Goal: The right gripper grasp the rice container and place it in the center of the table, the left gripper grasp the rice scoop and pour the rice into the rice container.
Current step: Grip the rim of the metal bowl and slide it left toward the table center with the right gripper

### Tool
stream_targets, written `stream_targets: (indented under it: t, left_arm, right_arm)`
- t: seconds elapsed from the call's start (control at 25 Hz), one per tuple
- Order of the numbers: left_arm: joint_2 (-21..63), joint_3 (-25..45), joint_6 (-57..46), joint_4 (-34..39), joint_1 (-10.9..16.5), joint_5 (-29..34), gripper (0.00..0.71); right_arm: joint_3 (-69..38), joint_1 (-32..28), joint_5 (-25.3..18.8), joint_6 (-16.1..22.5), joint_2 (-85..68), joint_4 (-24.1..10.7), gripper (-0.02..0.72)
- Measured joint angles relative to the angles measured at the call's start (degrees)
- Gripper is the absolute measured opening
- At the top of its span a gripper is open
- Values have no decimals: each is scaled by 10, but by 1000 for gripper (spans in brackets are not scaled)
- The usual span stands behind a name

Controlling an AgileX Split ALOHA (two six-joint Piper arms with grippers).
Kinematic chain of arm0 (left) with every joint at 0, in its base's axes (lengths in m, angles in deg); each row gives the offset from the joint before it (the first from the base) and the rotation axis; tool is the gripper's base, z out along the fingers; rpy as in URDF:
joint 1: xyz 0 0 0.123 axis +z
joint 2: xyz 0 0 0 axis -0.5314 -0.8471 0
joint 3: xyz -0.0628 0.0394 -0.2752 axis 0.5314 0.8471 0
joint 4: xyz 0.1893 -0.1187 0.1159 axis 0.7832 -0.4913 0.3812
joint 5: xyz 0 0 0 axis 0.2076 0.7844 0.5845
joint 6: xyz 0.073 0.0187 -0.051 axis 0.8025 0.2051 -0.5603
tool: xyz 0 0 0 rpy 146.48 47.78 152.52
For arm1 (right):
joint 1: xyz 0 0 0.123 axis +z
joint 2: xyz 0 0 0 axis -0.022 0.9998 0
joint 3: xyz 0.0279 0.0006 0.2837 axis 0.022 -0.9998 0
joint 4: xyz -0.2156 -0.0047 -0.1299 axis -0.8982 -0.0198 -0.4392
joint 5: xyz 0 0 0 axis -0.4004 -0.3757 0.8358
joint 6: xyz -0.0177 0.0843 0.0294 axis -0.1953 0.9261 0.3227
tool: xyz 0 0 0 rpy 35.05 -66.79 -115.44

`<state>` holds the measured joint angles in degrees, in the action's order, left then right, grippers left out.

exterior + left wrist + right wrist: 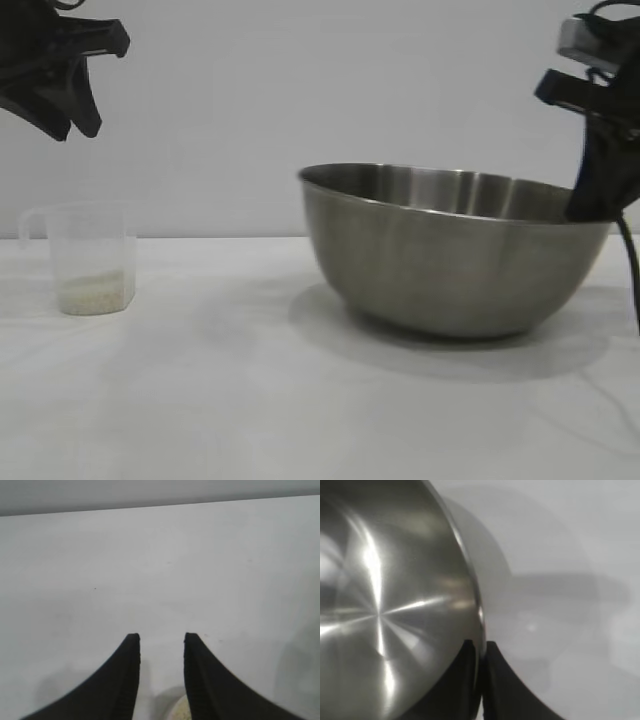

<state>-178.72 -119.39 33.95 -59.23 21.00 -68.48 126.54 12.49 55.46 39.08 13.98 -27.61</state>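
Rice container (450, 250): rim pinched between right gripper (481, 647) jaws. Rice scoop (90, 258): left of container, below left gripper (160, 640), jaws narrowly parted.

Plain pale wall (300, 90), soft even light

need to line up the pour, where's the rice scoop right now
In the exterior view the rice scoop stands upright on the table at far left, below the left gripper, apart from the rice container.

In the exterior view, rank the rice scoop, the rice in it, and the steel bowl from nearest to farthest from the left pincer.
1. Rice scoop: its rim sits just below the left pincer.
2. Rice: a thin layer at the scoop's bottom.
3. Rice container: far across the table, with the right pincer on its rim.
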Motion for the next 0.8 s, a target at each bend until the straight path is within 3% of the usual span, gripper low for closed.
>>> stream_targets:
  t: [0.16,0.2,0.24,0.32,0.4,0.48,0.6,0.64,0.8]
  left_arm:
    - [22,22,5,0,0,-13,215]
    - [32,34,5,0,0,-28,215]
    - [43,49,6,0,0,-45,215]
    - [69,80,8,0,0,-76,215]
    - [91,118,8,0,0,-108,215]
    - [111,159,3,0,0,-148,215]
    - [129,227,-21,12,0,-218,215]
    - [131,251,-37,31,0,-240,215]
    - [132,333,-101,137,0,-324,215]
  right_arm:
    - [0,16,1,0,-1,9,0]
    - [0,16,3,-1,-6,10,57]
    - [0,16,6,-7,-12,13,57]
    - [0,16,8,-28,-27,25,137]
    - [0,16,10,-59,-39,49,148]
    - [0,16,12,-95,-52,79,228]
    - [0,16,14,-167,-87,127,211]
    - [0,16,15,-186,-100,138,251]
    - [-14,16,18,-234,-176,187,237]
